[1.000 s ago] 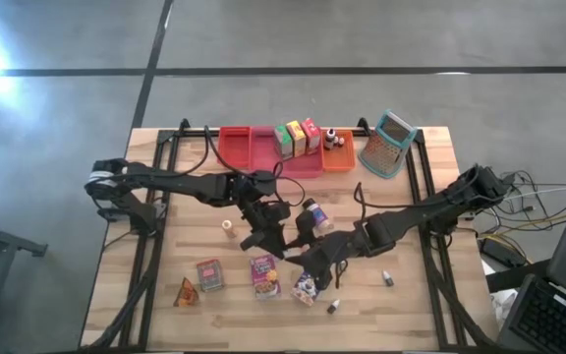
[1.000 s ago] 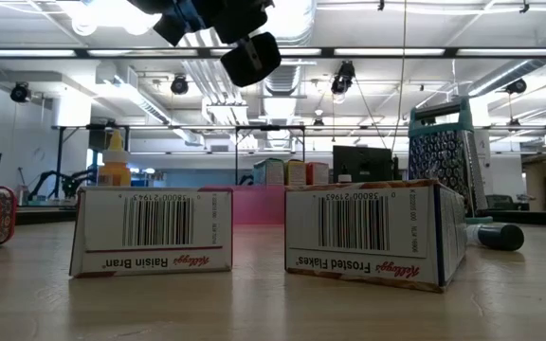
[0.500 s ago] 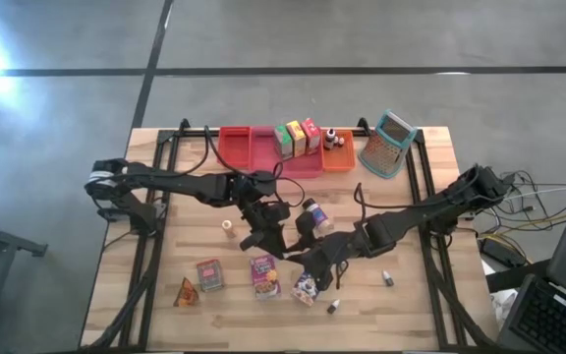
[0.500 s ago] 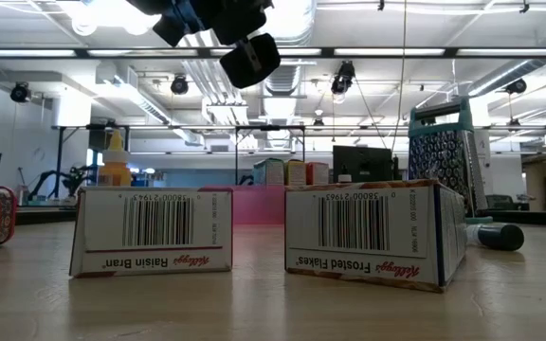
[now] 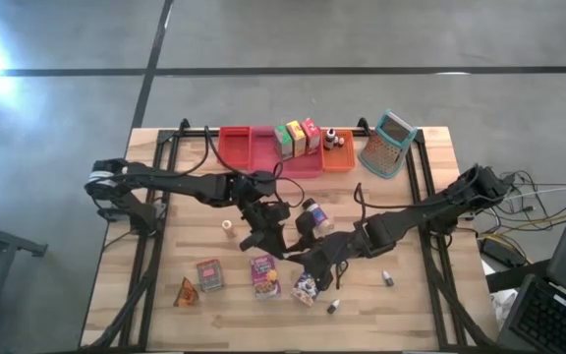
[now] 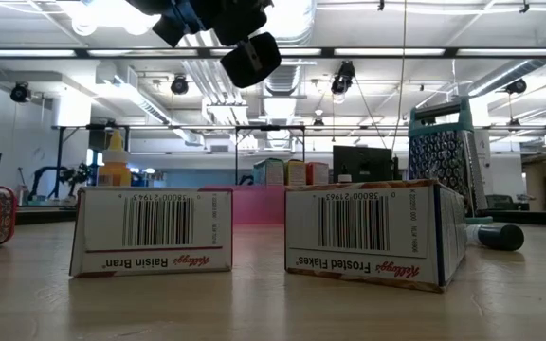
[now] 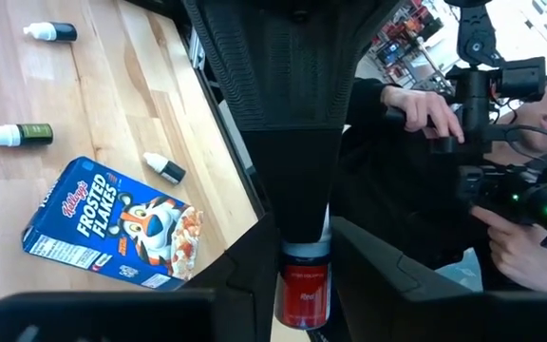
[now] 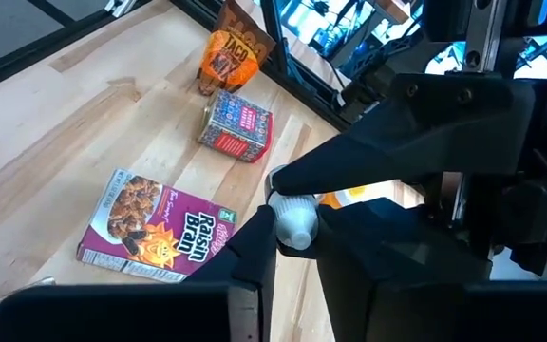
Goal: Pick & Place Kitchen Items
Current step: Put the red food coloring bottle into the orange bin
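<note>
Red-labelled bottle (image 7: 306, 294) clamped in left gripper (image 7: 304, 285); right gripper (image 8: 295, 228) pinches its white cap (image 8: 295, 224).

Boxes (image 5: 264, 275), tiny bottles (image 5: 333, 307), seemingly scattered.

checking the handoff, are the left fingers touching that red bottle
Touching. The left wrist view shows the left gripper with its fingers pressed against both sides of the red bottle, no gap.

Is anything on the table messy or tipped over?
Yes. The Raisin Bran box and Frosted Flakes box lie flat on the table, not standing like the three boxes by the trays. Small bottles lie on their sides too.
</note>
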You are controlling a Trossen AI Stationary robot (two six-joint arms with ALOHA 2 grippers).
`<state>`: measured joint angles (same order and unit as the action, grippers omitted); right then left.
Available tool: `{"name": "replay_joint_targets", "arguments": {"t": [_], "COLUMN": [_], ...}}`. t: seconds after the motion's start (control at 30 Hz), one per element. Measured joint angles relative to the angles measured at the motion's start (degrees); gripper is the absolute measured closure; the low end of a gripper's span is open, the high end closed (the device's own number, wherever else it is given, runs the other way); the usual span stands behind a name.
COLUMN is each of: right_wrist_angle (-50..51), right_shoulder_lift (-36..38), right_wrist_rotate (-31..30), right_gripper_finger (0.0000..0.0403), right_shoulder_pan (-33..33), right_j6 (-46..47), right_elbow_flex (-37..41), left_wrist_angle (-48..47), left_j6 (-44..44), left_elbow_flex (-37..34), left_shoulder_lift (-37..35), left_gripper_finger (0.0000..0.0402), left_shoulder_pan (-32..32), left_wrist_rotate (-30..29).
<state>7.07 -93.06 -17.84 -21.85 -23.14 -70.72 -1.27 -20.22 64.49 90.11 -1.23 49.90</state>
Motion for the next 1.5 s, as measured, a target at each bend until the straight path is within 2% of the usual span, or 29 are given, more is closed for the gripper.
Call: {"name": "replay_joint_targets", "arguments": {"t": [0.27, 0.4, 0.5, 0.7, 0.77, 0.9, 1.03, 1.23, 1.5], "right_wrist_angle": [-0.01, 0.93, 3.07, 11.01, 14.15, 19.09, 24.84, 34.82, 44.14], "right_shoulder_lift": [0.00, 0.00, 0.00, 0.00, 0.23, 1.29, 2.27, 3.48, 7.06], "right_wrist_rotate": [-0.12, -0.11, -0.11, -0.14, -0.16, -0.20, -0.29, -0.29, 0.34], "right_gripper_finger": [0.0341, 0.0346, 0.0344, 0.0338, 0.0341, 0.0346, 0.0340, 0.0334, 0.0346], "right_shoulder_pan": [0.04, 0.00, 0.00, 0.02, 0.03, 0.37, 1.11, 3.79, 12.35], "right_j6": [0.22, 0.95, 3.22, 9.38, 11.61, 15.42, 19.65, 24.82, 25.95], "right_elbow_flex": [0.00, 0.00, 0.00, 0.00, 0.00, 0.00, 0.00, 0.00, 0.00], "left_wrist_angle": [-0.10, -0.33, -1.18, -8.95, -12.16, -15.73, -15.44, -7.29, 7.56], "left_j6": [0.65, 0.63, 0.65, 4.15, 6.71, 11.23, 12.47, 13.19, 13.29], "left_elbow_flex": [0.00, 0.00, 0.00, 0.00, -0.02, -0.48, -1.24, -3.76, -12.87], "left_shoulder_lift": [-0.04, -0.11, -0.23, -0.24, -0.24, -0.24, -0.26, -1.75, -8.50], "left_gripper_finger": [0.0208, 0.0168, 0.0154, 0.0154, 0.0154, 0.0154, 0.0154, 0.0154, 0.0154], "left_shoulder_pan": [-0.53, -2.15, -3.79, -7.96, -8.72, -8.85, -8.85, -7.44, -2.55], "left_wrist_rotate": [-0.44, 2.84, 5.03, 4.05, 0.15, -12.48, -19.69, -30.09, -48.07]}}
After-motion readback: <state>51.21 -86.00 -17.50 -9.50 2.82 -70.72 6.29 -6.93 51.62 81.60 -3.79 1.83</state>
